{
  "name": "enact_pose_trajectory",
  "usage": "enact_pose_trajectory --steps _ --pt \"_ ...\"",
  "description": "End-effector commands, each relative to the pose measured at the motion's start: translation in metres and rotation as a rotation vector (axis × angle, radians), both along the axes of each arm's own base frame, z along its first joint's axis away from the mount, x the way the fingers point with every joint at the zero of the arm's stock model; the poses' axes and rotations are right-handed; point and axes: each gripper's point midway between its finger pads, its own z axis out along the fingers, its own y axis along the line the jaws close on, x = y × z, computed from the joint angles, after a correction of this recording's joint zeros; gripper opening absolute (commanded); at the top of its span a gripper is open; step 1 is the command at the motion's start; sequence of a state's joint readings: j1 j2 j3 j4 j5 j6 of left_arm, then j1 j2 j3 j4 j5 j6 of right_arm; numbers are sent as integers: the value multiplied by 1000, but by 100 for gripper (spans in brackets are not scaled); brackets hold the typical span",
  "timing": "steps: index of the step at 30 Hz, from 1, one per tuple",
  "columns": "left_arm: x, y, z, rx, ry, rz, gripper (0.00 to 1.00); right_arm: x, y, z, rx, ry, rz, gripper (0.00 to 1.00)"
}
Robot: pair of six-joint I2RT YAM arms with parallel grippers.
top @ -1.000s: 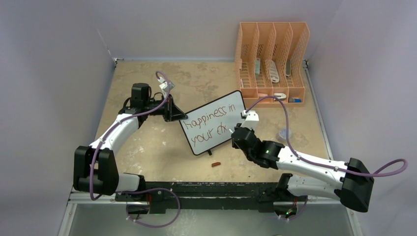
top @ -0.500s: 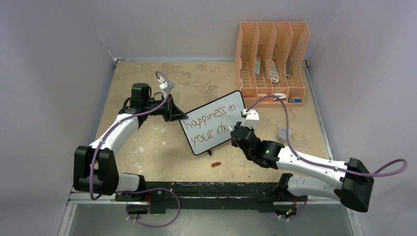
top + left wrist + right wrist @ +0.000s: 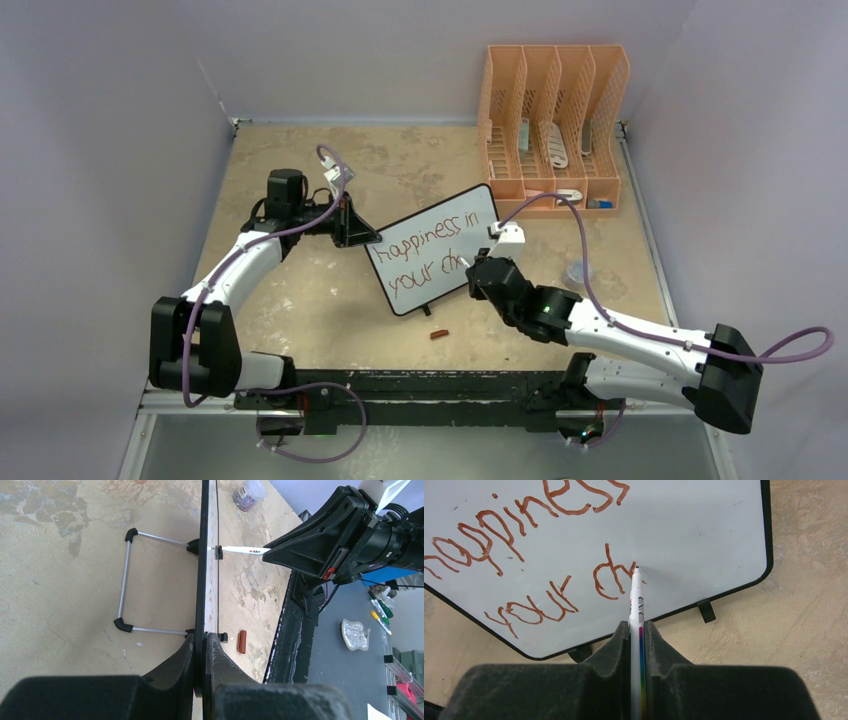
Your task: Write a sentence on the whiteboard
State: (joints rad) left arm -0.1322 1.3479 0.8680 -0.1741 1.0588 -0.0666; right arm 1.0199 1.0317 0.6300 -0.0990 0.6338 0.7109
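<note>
The job is in the middle of the writing step. The whiteboard (image 3: 704, 535) stands a bit tilted on its small feet, near the middle of the table (image 3: 300, 190) in the top view. The sentence (image 3: 430, 243) is in red-brown letters on two lines. The top line says "happiness in". The bottom line says "your" and then the start of a new word, a "c" and an "h" that looks only partly drawn.

The right gripper (image 3: 637, 630) is squeezed tight around a white marker (image 3: 636, 595) with a rainbow stripe. The marker sticks straight out from the pincer. Its dark tip touches the board right on the "h", a little above the middle of the right wrist view.

The left gripper (image 3: 204, 647) is pinched shut on the edge of the board. In the top view that is the board's left corner. It looks like it is holding the board steady so the board does not slide when the marker pushes on it.

A small red-brown marker cap (image 3: 438, 334) lies on the table just below the board. An orange file rack (image 3: 553, 120) stands at the upper right, well away from the work.

Next, I think the marker should finish the "h" and then draw more letters to the right. There is white space left on that side, but the board's black rim is near, so the letters should be small. The tip should press softly, and the other pincer should hold on to the board.
</note>
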Motion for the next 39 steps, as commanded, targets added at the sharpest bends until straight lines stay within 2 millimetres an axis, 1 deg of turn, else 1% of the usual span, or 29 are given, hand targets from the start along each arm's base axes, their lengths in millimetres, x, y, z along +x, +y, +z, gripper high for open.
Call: enact_pose_trajectory --steps 1,7,15,24,32,39 --pt "14 13 -25 109 12 90 0 7 8 18 38 -41 8 0" --pt "14 14 -26 110 14 90 0 9 11 13 31 -41 12 0" --pt "14 13 -26 109 14 90 0 12 13 15 26 -55 5 0" --pt "13 13 -26 109 14 89 0 16 1 14 12 -66 -54 0" --pt "13 13 -26 109 13 90 0 14 -8 9 7 -52 -86 0" --pt "14 14 -26 111 14 91 0 9 -10 -2 -9 -9 -85 0"
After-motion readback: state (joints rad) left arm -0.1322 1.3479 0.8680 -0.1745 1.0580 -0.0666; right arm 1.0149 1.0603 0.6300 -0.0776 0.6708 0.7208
